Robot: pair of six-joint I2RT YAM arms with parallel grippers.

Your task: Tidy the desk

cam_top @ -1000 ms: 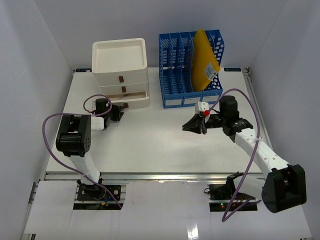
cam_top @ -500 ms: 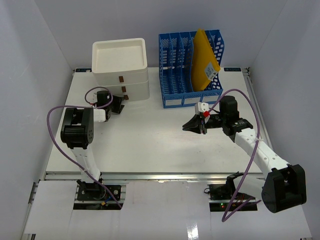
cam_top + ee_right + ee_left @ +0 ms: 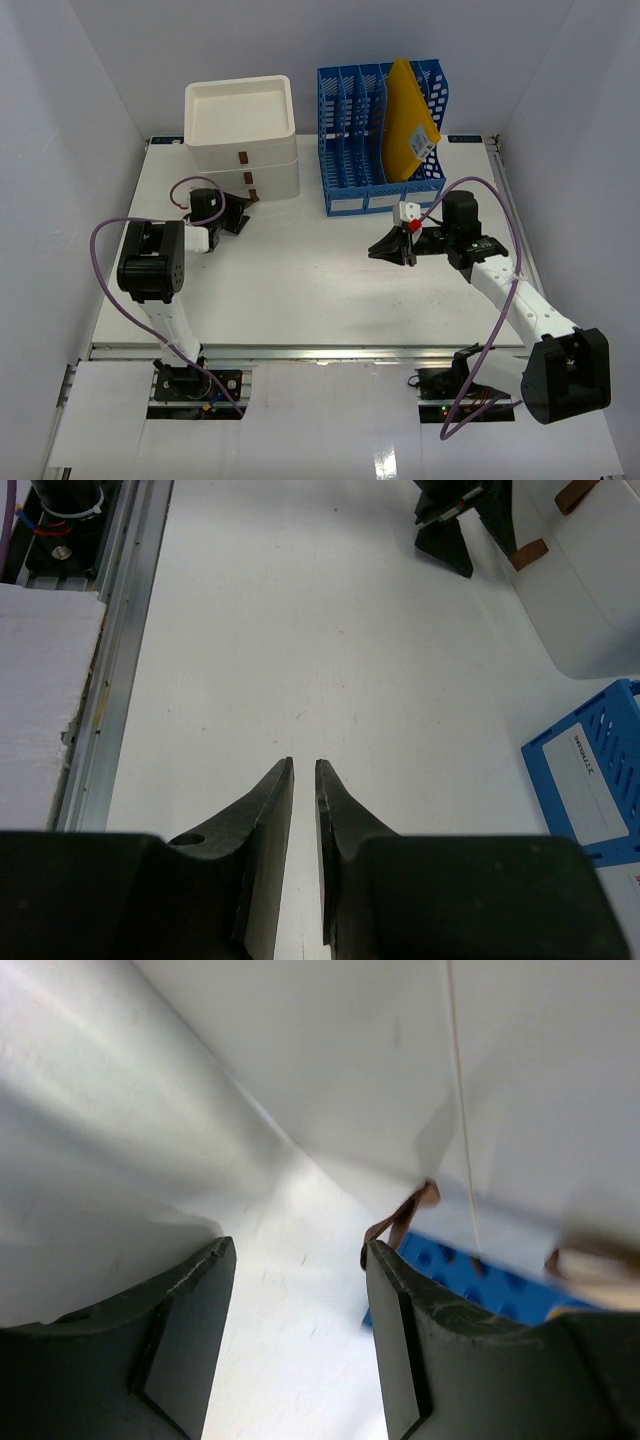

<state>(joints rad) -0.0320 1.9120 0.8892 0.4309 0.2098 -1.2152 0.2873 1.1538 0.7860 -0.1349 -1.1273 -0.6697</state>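
Observation:
The desk is a wide white tabletop. A white three-drawer box stands at its back left, all drawers flush. My left gripper sits low just in front of the bottom drawer. In the left wrist view this gripper is open with only bare desk between its fingers, and a brown drawer handle lies just beyond the right fingertip. My right gripper hovers over the desk's middle right. Seen from the right wrist, it is shut to a thin slit and holds nothing.
A blue file rack holding a yellow envelope stands at the back, right of the drawer box. The rack's corner shows close on the right gripper's right. A silver rail runs along the desk's front edge.
The bottom drawer, sticking out a second ago, now sits flush with the box. My left gripper followed it toward the box, opened wider and eased back. The right arm barely moved.

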